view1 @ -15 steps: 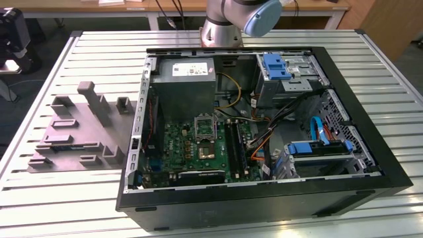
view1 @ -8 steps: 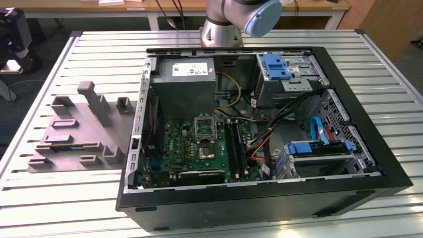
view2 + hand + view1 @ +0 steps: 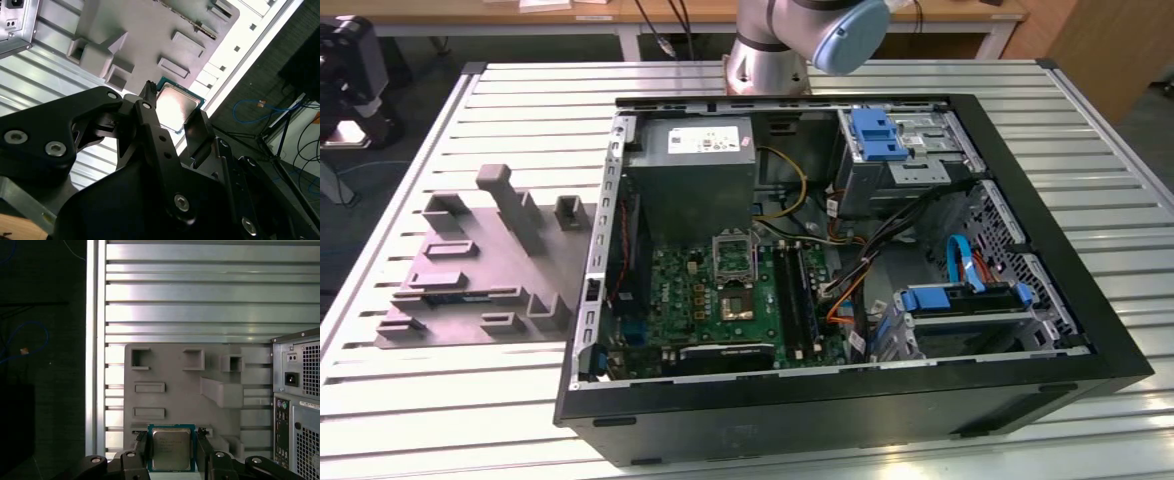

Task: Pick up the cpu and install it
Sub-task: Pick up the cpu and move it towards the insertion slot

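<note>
Cpu (image 3: 171, 450) sits pinched between the two dark fingers (image 3: 142, 446) in the first wrist view, metal face toward the camera, green rim showing; the gripper (image 3: 171, 440) is narrow on its opposite edges, and the grey fixture (image 3: 180, 390) lies well below on the slatted counter (image 3: 200, 290). In the second wrist view the cpu (image 3: 177, 106) hangs over the fixture's (image 3: 150, 30) edge, near a counter edge, seemingly touching nothing but the fingers (image 3: 150, 117). In the exterior view the arm (image 3: 787, 40) rises at the counter's (image 3: 480, 400) far edge; the open computer case (image 3: 854, 410) lies beside the fixture (image 3: 467, 280), its motherboard (image 3: 720, 295) exposed. The pick-up looks done, the installing not; the thin chip calls for a level, steady hold and square alignment.
</note>
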